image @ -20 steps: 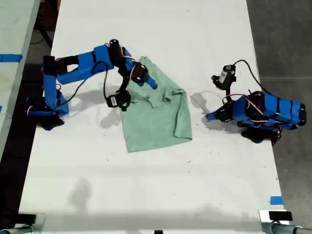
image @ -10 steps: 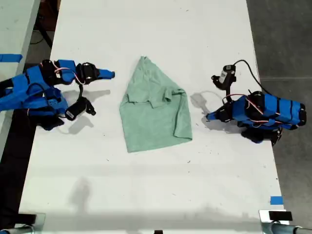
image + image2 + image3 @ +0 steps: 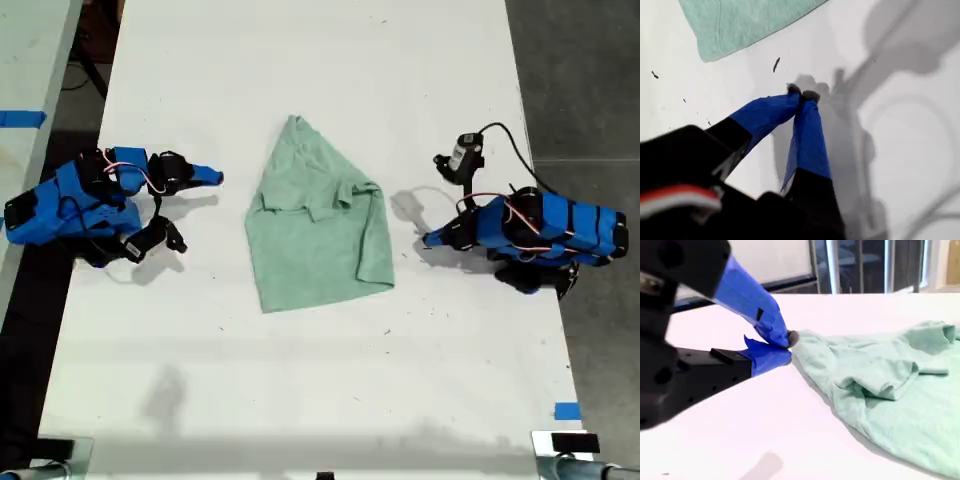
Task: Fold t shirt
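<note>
The pale sage-green t shirt (image 3: 315, 225) lies on the white table (image 3: 300, 400), folded in part, with one sleeve doubled over its middle. My second gripper (image 3: 215, 177) is shut and empty at the exterior view's left, a short gap away from the cloth. In the second wrist view its fingertips (image 3: 787, 347) meet beside the t shirt (image 3: 880, 385). My first gripper (image 3: 427, 240) rests shut and empty at the exterior view's right, just off the shirt's edge. Its tips (image 3: 802, 92) are pressed together over bare table, with a shirt corner (image 3: 740, 22) beyond them.
A small black camera on a cable (image 3: 460, 157) sticks up above the first arm. A blue tape mark (image 3: 567, 411) sits near the table's edge at the exterior view's lower right. Another table (image 3: 30, 60) stands at the exterior view's left, and dark floor (image 3: 580, 80) at its right.
My second arm, which reached over the shirt's upper part a second ago, has pulled back to the exterior view's left and folded down. The shirt and my first arm have not moved.
</note>
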Robot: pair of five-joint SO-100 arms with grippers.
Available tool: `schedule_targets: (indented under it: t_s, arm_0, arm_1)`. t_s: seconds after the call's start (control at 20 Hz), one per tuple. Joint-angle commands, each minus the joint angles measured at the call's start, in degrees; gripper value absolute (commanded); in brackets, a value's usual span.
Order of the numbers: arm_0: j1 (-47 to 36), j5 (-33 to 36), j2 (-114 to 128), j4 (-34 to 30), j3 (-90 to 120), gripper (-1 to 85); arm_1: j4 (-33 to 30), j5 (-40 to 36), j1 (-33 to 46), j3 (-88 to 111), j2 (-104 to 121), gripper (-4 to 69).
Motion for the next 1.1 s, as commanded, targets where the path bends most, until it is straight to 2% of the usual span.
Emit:
schedule_targets:
  t_s: [0.0, 0.05, 0.15, 1.05]
  arm_0:
    - [3.2, -1.3, 0.4, 2.8, 2.3, 0.0]
    - [2.7, -0.4, 0.1, 5.3, 2.3, -0.1]
    - [2.4, 3.4, 0.0, 5.3, 2.3, 0.6]
    - [2.4, 3.4, 0.0, 5.3, 2.3, 1.2]
  arm_1:
    - [0.3, -0.4, 0.5, 2.1, 0.6, 1.0]
    - [0.3, -0.4, 0.5, 2.1, 0.6, 1.0]
    - [0.3, -0.4, 0.5, 2.1, 0.6, 1.0]
    - [0.3, -0.4, 0.5, 2.1, 0.6, 1.0]
